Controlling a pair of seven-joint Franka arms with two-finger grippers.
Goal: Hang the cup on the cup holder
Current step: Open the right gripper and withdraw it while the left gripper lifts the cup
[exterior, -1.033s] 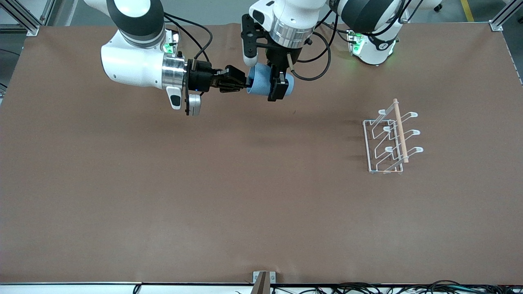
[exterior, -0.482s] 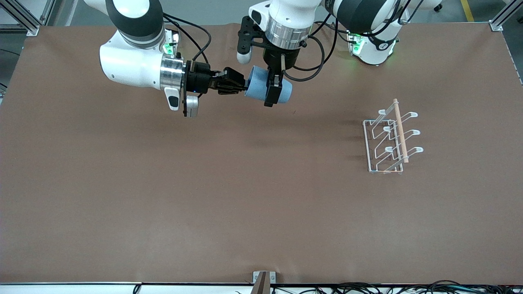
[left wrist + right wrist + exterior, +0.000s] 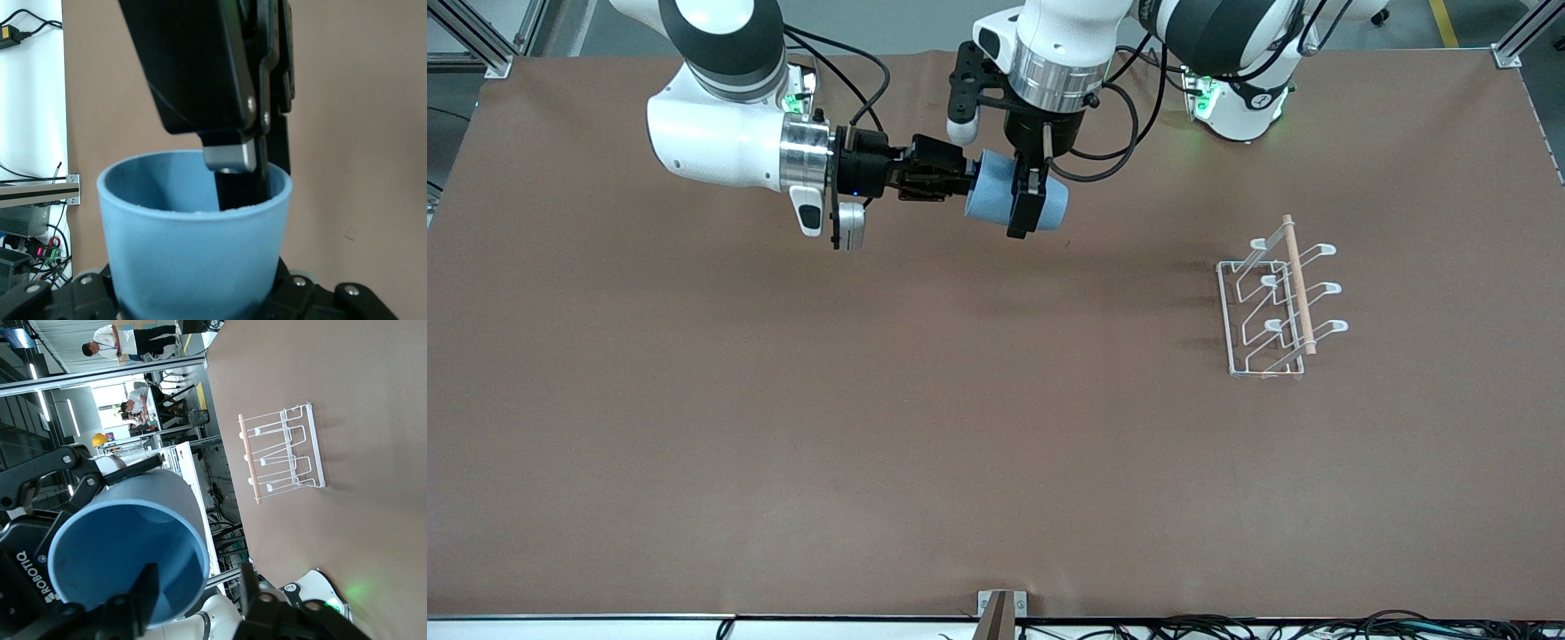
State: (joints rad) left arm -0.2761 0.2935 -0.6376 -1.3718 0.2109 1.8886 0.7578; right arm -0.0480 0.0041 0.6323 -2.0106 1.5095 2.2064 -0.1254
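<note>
Left end effector [image 3: 1024,203] clamps the cup [image 3: 996,199] midair; right end effector [image 3: 959,180] at its rim.

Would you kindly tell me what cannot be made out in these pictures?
- Front view: the right gripper meets the small matte blue cup's rim; its fingertips are lost against the cup.
- Left wrist view: the cup's base is cut off by the edge.
- Right wrist view: the white wire cup holder's prong tips are too small.

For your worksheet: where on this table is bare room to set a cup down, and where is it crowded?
Bare: the brown table nearer the camera than both arms, up to the cup holder. Crowded: where the left gripper and right gripper meet at the cup.
</note>
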